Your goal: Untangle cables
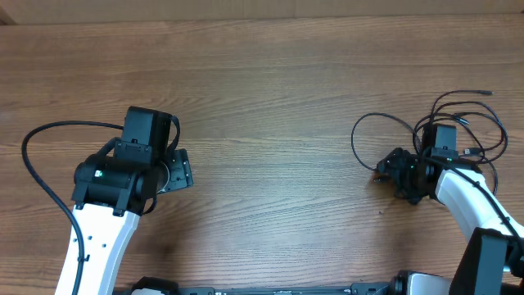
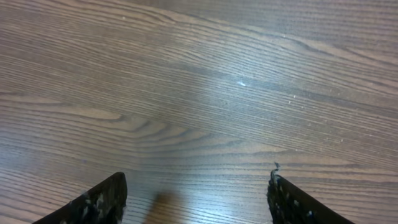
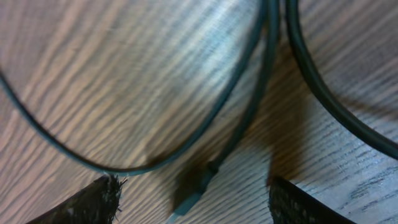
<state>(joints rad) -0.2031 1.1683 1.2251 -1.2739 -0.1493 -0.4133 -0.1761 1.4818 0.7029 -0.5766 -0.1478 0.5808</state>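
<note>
The cables (image 1: pixel 458 131) are thin black cords lying in tangled loops at the right side of the table, with one loop (image 1: pixel 368 135) reaching left. My right gripper (image 1: pixel 393 170) hangs low over that tangle and is open. In the right wrist view a cord with a small plug end (image 3: pixel 196 193) lies on the wood between the open fingers (image 3: pixel 194 205), and another cord (image 3: pixel 323 93) curves past on the right. My left gripper (image 1: pixel 182 169) is open and empty over bare wood at the left, far from the cables; its two fingertips (image 2: pixel 196 196) frame only table.
The wooden table (image 1: pixel 270 90) fills the view, with its far edge along the top. A thicker black arm wire (image 1: pixel 41 156) loops beside the left arm. The right arm's white link (image 1: pixel 471 201) runs to the lower right corner.
</note>
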